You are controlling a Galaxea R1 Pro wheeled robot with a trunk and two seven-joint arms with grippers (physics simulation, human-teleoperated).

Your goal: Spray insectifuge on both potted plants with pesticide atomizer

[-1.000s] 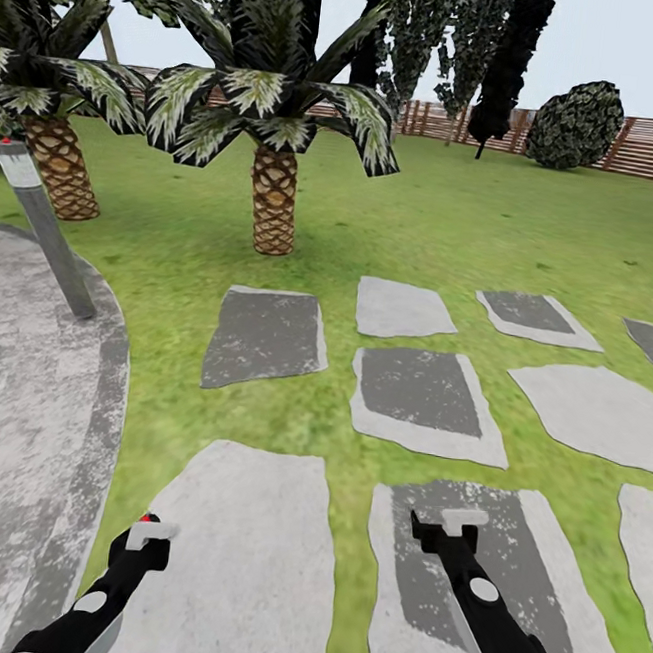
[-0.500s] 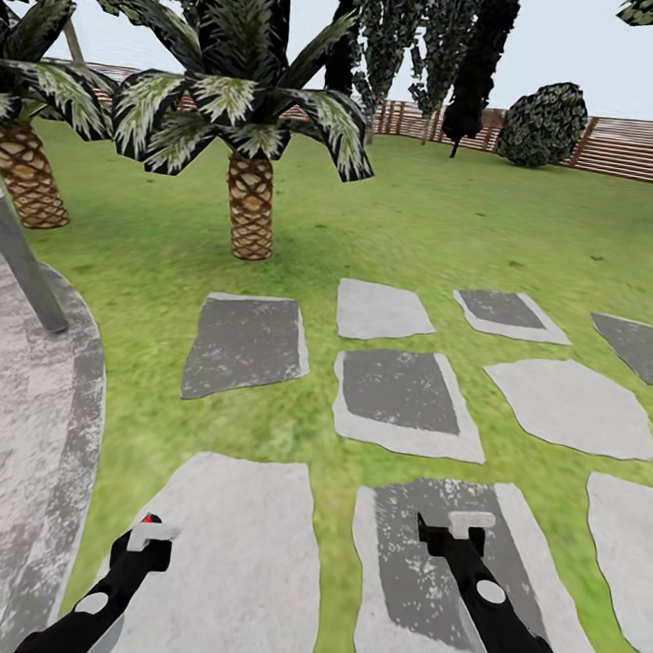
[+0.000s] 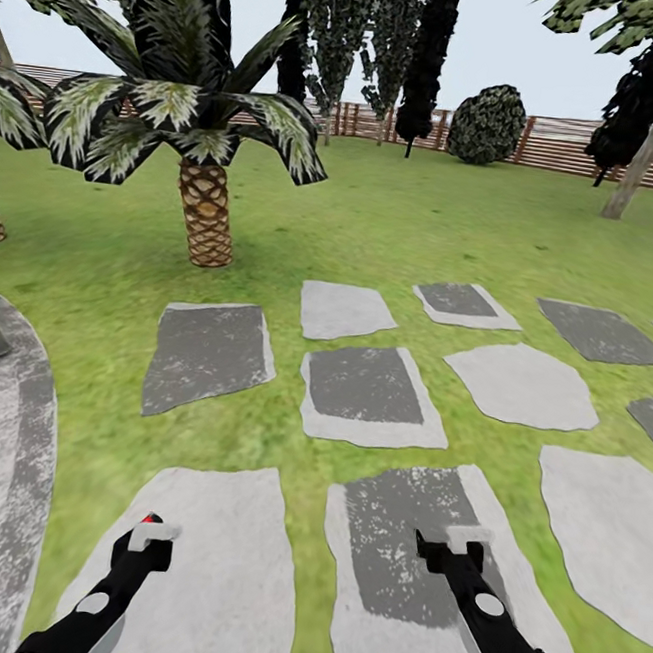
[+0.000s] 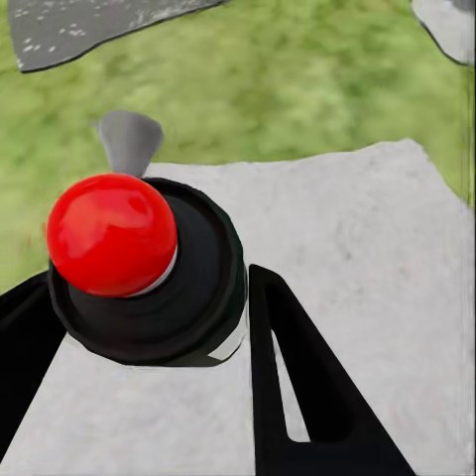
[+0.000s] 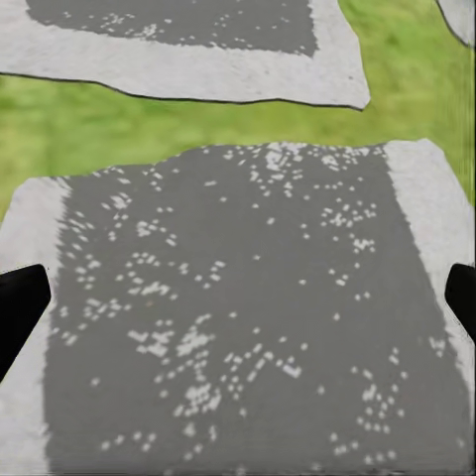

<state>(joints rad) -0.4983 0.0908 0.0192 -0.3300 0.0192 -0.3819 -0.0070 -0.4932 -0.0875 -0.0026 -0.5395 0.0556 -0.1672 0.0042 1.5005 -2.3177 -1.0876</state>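
Both arms were glossy black, tapering toward the wrists, each bearing a round white disc on its upper face. The left gripper (image 3: 149, 532) and right gripper (image 3: 467, 539) carried pale grey caps at twelve o'clock. Close up, the fingers (image 4: 297, 397) were flat black wedges, one with a narrow slot.

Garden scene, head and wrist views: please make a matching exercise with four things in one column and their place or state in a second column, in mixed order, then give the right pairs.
Things:
1. pesticide atomizer
2. right gripper
3. palm trunk
4. wooden fence

Places or states:
A. at the far edge of the lawn
B. held between the fingers of the left gripper
C. open, above a dark stepping stone
D. standing in the grass, beyond the stepping stones

Pairs: 1-B, 2-C, 3-D, 4-A
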